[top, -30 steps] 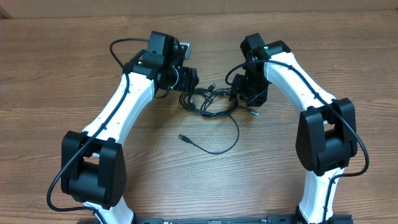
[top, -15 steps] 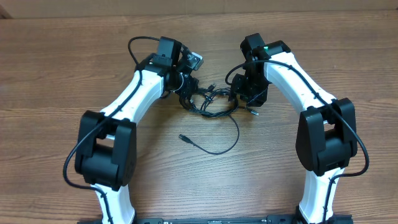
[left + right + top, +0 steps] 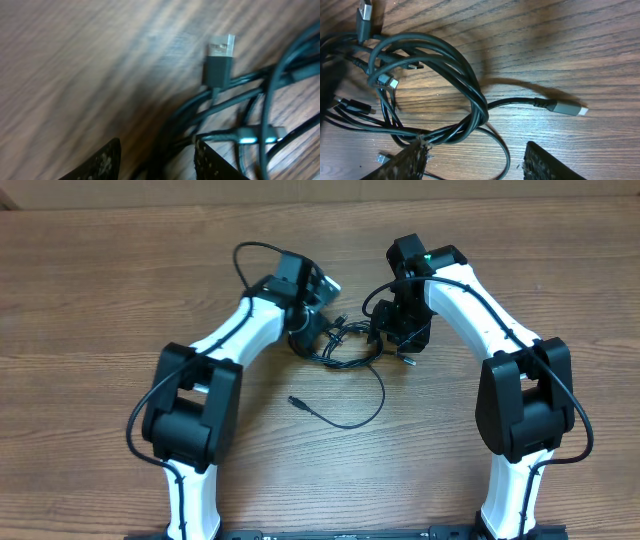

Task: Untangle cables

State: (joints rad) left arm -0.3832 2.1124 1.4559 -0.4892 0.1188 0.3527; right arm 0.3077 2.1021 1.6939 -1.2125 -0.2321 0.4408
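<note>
Overhead, your cables point(image 3: 342, 343) lie tangled on the desk point(image 3: 100, 300) between both arms. At the left wrist, the left tool point(image 3: 157, 157) is spread, with strands running between its fingers. At the right wrist, the right tool point(image 3: 475, 160) is spread too, with the coil at one fingertip.

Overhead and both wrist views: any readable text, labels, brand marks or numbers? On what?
No readable text in any view.
USB plug: bare metal and black housing, blurred, no marking legible.
cables and silver-tipped plug: no print visible.
right arm: only a green light, no lettering that can be made out.
table: plain wood grain, no signs.
</note>
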